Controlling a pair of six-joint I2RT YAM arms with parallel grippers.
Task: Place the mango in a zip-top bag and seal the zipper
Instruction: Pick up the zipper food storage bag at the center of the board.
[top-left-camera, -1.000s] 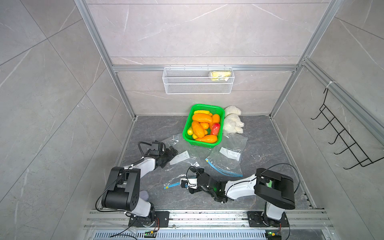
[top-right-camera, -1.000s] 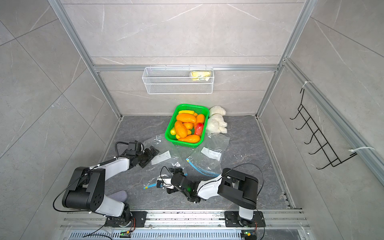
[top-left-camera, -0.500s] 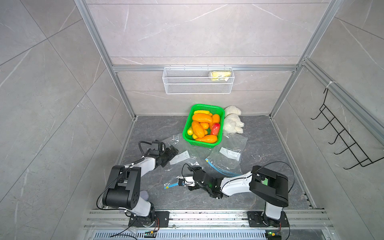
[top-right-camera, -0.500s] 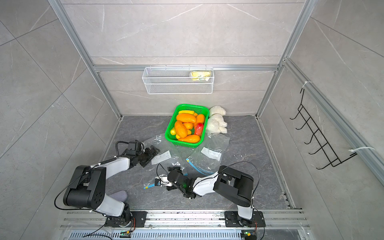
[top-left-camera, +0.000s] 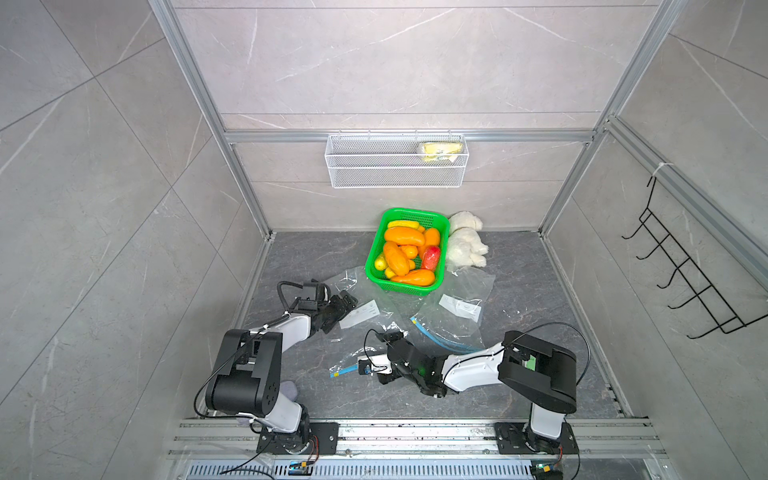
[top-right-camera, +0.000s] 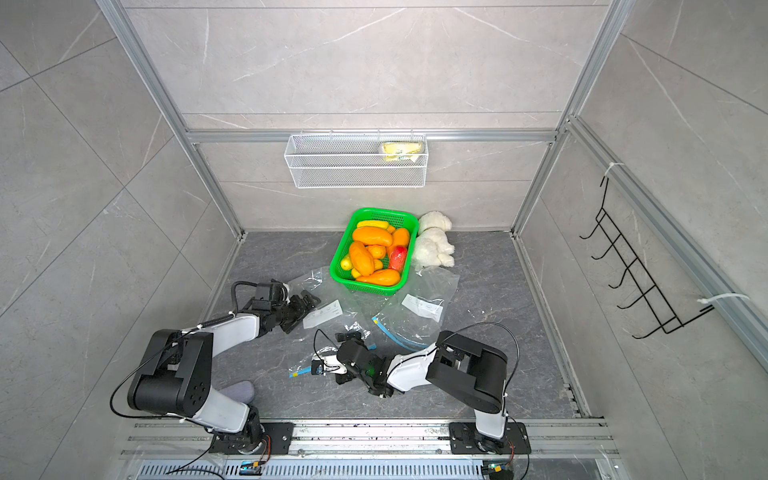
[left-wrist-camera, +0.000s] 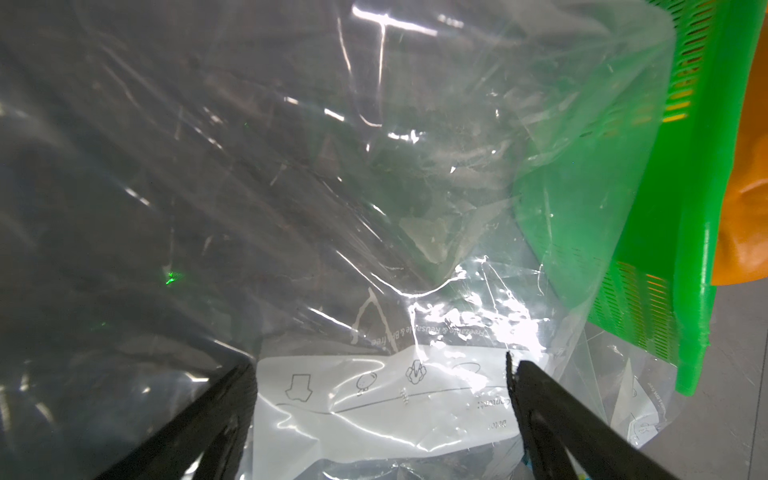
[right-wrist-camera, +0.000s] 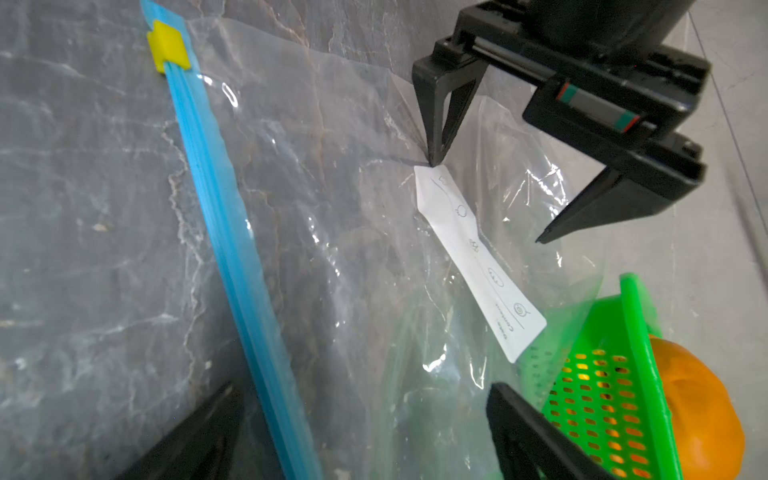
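Several orange mangoes (top-left-camera: 404, 235) (top-right-camera: 372, 235) lie in the green basket (top-left-camera: 376, 253) (top-right-camera: 340, 257) at the back. A clear zip-top bag (top-left-camera: 365, 311) (left-wrist-camera: 374, 403) with a white label lies in front of it. My left gripper (top-left-camera: 347, 305) (top-right-camera: 309, 301) (left-wrist-camera: 380, 374) is open, its fingertips (right-wrist-camera: 434, 160) down on the bag either side of the label (right-wrist-camera: 478, 257). My right gripper (top-left-camera: 376, 358) (top-right-camera: 332, 361) (right-wrist-camera: 361, 399) is open and low over the bag's blue zipper (right-wrist-camera: 232, 249), which runs between its fingers. The yellow slider (right-wrist-camera: 168, 45) sits at the zipper's far end.
A second clear bag (top-left-camera: 457, 316) with a blue zipper lies to the right. A white plush toy (top-left-camera: 463, 245) sits beside the basket. A wire shelf (top-left-camera: 395, 166) hangs on the back wall. A black hook rack (top-left-camera: 685, 282) hangs on the right wall.
My right gripper has come down a little and turned slightly over the bag's zipper edge. The left arm and the bags have stayed put.
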